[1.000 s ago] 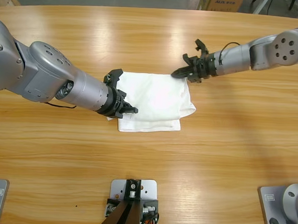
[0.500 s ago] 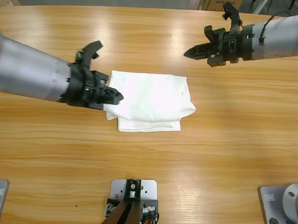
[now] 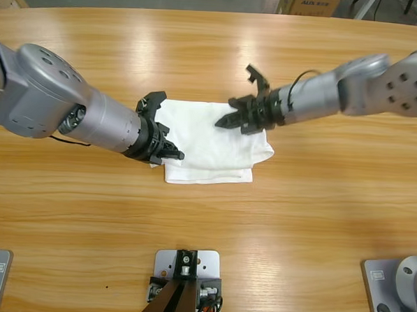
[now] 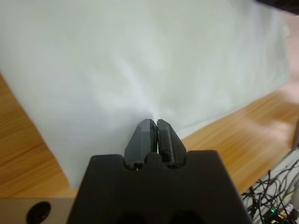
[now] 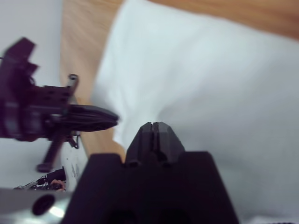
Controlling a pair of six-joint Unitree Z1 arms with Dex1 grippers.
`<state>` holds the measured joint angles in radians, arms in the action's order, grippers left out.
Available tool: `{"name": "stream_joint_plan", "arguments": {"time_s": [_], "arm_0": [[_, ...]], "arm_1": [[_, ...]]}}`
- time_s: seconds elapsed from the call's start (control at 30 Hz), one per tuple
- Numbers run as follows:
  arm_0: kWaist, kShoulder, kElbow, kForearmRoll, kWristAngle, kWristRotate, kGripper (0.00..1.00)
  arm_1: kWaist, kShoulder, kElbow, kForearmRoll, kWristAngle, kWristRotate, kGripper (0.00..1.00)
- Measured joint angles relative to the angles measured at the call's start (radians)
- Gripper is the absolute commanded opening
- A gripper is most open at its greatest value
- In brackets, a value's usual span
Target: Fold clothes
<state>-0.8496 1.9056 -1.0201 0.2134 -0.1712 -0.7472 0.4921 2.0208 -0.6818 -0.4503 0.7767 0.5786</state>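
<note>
Left claw jaws pressed together, right claw likewise, tips angled inward

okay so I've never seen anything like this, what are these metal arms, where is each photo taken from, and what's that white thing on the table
These are two silver robot arms at a wooden table, each ending in a black two-jawed gripper. The high view looks down from a fixed camera. The other two pictures come from cameras on each arm's wrist, looking along its jaws. The white thing is a folded T-shirt lying flat on the table. The left gripper sits at the shirt's left side and the right gripper over its upper middle. Both have their jaws shut, tips at the cloth; neither visibly pinches any fabric.
</note>
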Motion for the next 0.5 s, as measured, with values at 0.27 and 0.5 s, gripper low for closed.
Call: {"name": "stream_joint_plan", "arguments": {"time_s": [0.27,0.5], "arm_0": [[0.008,0.006,0.021,-0.005,0.000,0.000,0.000],[0.017,0.007,0.091,-0.040,0.000,0.000,0.000]], "arm_1": [[-0.061,0.044,0.072,-0.117,0.006,0.000,0.000],[-0.130,0.045,0.081,-0.130,0.009,-0.001,0.000]]}}
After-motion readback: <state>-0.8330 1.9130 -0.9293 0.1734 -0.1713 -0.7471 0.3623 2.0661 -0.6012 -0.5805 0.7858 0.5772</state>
